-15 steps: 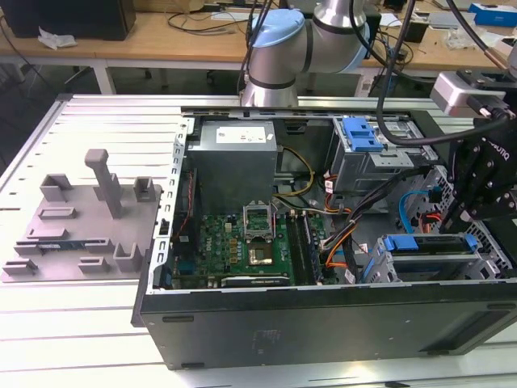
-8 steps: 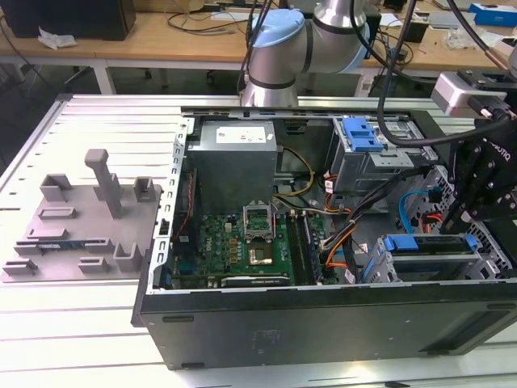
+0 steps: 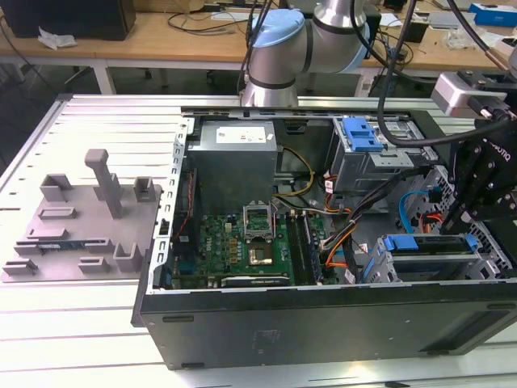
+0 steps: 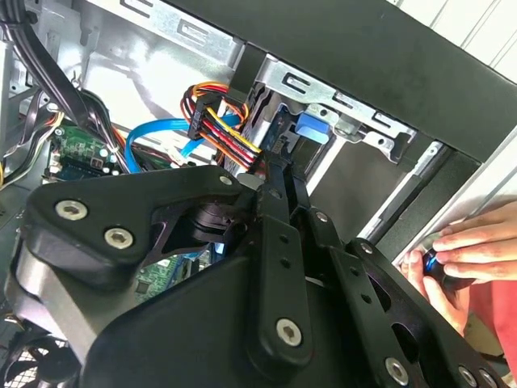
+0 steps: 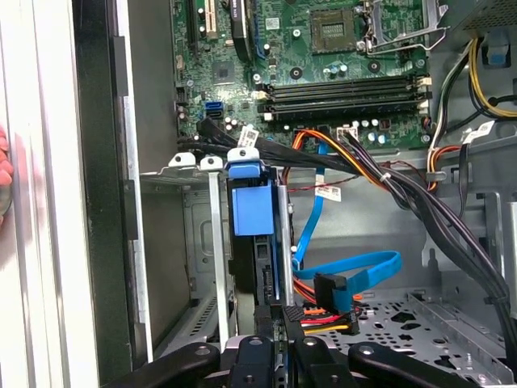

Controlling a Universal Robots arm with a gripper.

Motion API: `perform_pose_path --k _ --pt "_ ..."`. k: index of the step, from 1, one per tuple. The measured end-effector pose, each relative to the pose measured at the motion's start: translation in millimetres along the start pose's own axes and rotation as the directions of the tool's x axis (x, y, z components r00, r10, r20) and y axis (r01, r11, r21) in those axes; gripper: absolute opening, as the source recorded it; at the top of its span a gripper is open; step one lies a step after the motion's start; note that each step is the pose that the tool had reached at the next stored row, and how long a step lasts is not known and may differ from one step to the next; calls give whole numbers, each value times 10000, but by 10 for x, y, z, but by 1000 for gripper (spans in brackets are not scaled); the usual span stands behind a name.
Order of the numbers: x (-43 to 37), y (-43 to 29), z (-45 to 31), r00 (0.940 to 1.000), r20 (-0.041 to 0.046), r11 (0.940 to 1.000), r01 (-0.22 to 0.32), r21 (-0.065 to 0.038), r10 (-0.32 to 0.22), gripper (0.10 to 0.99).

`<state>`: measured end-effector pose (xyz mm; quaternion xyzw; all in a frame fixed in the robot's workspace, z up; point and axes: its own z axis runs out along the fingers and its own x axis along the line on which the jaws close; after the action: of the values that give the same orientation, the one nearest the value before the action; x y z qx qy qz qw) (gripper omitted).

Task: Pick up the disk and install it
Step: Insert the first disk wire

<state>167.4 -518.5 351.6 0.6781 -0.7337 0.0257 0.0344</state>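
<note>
**Risks**
1. The disk (image 5: 246, 206) stands on edge in the slot of the drive cage (image 5: 182, 171), at the front corner of the computer case (image 3: 323, 311), which lies open on the table (image 3: 73, 339). If the disk tilts between the cage rails, it is likely to jam or stop short of its seat.
2. The blue data cable (image 5: 355, 267) and the red-and-yellow power bundle (image 4: 226, 129) lie just beside the cage. Either could snag on the gripper or be trapped against the disk.
3. A person's hand (image 4: 464, 250) is beyond the outer wall of the case, near the arm. Any sideways motion of the arm risks contact with it.

**Gripper**
In both wrist views the gripper (image 5: 277, 314) is nearly closed. Its 2 fingers (image 4: 279, 190) pinch the thin exposed edge of the disk, close to the cable connectors.
</note>
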Motion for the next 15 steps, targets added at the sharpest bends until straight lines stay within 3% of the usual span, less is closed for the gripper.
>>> perform_pose_path --k 15 --pt "-2 -5 34 9999 0 9999 -138 -11 138 165"
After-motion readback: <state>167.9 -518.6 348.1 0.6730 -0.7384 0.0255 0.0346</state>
